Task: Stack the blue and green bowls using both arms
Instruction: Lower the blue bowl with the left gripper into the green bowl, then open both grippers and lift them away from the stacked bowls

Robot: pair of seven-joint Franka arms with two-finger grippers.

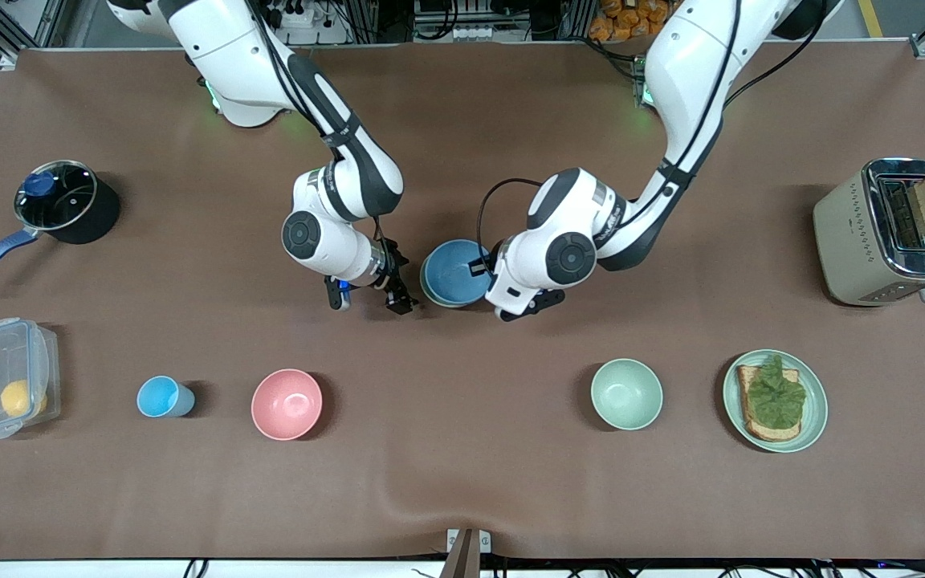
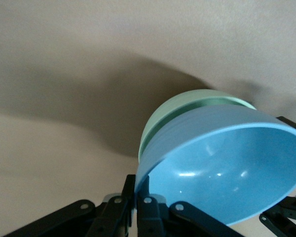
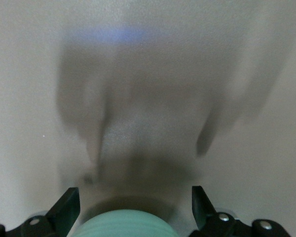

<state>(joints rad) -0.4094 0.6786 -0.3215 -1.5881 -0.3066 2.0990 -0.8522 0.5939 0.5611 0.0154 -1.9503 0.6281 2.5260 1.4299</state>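
Note:
The blue bowl [image 1: 453, 273] is at the table's middle. In the left wrist view the blue bowl [image 2: 227, 168] rests tilted inside the green bowl [image 2: 180, 106], whose rim shows just under it. From the front the green bowl is almost hidden beneath the blue one. My left gripper [image 1: 480, 266] is shut on the blue bowl's rim [image 2: 140, 190], one finger inside and one outside. My right gripper [image 1: 370, 299] is open beside the bowls, toward the right arm's end, holding nothing. In the right wrist view a blurred green curved surface [image 3: 126, 224] shows between its open fingers [image 3: 134, 192], touching neither.
Nearer the front camera stand a pale mint bowl [image 1: 626, 393], a mint plate with toast [image 1: 776, 400], a pink bowl [image 1: 287, 404], a light-blue cup [image 1: 161, 396] and a clear box [image 1: 1, 377]. A toaster [image 1: 884, 233] and a lidded pot [image 1: 65, 201] stand at the table's ends.

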